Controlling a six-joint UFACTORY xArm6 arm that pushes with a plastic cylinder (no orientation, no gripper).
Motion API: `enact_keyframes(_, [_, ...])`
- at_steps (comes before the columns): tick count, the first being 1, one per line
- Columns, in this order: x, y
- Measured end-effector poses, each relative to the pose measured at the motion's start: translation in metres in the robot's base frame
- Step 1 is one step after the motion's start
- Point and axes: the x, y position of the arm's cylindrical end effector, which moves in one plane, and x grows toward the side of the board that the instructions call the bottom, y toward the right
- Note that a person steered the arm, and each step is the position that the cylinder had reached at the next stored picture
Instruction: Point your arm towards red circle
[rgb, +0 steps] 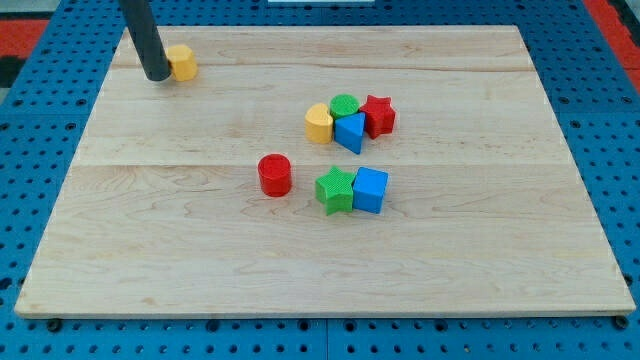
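Note:
The red circle (274, 174) is a short red cylinder standing near the middle of the wooden board (480, 260). My tip (157, 76) is at the view's top left, far up and to the left of the red circle. The tip touches or nearly touches the left side of a yellow block (182, 61).
A cluster lies right of centre: a yellow heart-shaped block, a green cylinder (344, 105), a blue triangular block (351, 132) and a red star (378, 115). Below it, a green star (335, 190) and a blue cube (370, 190) sit just right of the red circle.

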Motion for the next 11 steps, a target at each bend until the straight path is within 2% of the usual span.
enact_keyframes(3, [-0.02, 0.011])
enact_keyframes(5, [0.049, 0.032])
enact_keyframes(7, [0.091, 0.069])
enact_keyframes(8, [0.131, 0.081])
enact_keyframes(11, [0.151, 0.234])
